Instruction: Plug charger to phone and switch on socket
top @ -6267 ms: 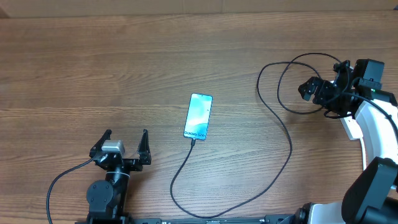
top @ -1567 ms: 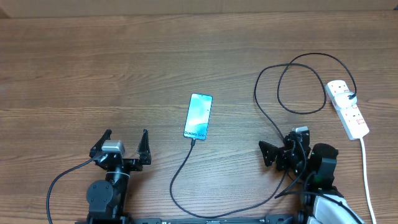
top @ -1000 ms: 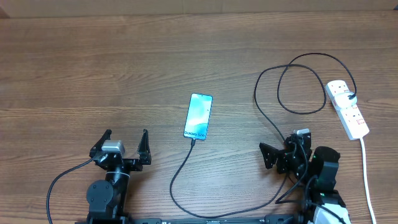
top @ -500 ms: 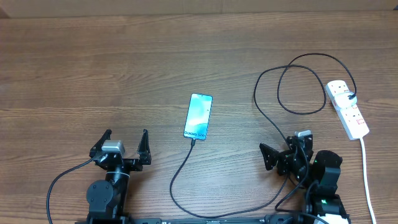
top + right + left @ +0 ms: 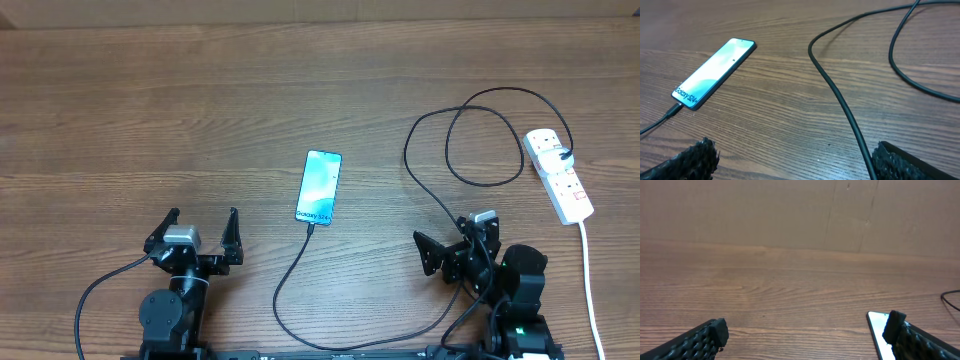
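Broadly, table [image 5: 120,90]: wood, carrying the left gripper [image 5: 202,216] and right gripper [image 5: 452,235] at its near edge, both with jaws spread and empty; socket [image 5: 560,176] by the right edge; phone [image 5: 319,186] mid-table, screen up; charger [image 5: 837,100] trailing from the phone's near end round to its plug [image 5: 566,153] in the socket. Judged a closing check: any further press on the socket should come straight down beside the plug, leaving the cable undragged. Whether the socket is switched on is too small to read, the connector's seating is unclear, and the left wrist view crops the phone.
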Controlling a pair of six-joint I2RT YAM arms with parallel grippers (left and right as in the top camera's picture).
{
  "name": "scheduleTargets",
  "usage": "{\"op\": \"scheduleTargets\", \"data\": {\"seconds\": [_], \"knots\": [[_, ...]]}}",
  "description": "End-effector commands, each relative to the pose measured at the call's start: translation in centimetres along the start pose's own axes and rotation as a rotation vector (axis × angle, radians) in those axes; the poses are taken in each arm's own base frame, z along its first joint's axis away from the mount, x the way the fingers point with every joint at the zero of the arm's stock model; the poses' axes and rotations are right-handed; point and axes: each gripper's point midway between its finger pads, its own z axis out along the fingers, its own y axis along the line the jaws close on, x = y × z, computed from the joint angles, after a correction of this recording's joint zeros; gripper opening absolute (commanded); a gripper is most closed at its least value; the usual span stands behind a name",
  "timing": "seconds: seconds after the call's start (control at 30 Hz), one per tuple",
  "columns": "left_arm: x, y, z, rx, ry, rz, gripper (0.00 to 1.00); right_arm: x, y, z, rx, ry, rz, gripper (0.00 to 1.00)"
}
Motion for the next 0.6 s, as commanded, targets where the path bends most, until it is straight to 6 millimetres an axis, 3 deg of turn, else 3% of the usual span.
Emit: {"op": "scheduleTargets", "data": {"seconds": [0.0, 0.57], "knots": [[-0.1, 0.2, 0.0, -0.011, -0.007, 0.019, 1.0, 0.0, 0.1, -0.1, 0.001, -0.011, -0.009, 1.0], [-0.1, 0.2, 0.0, -0.011, -0.007, 0.019, 1.0, -2.9, 1.5, -1.0, -0.034, -0.14, -0.088, 1.0]]}}
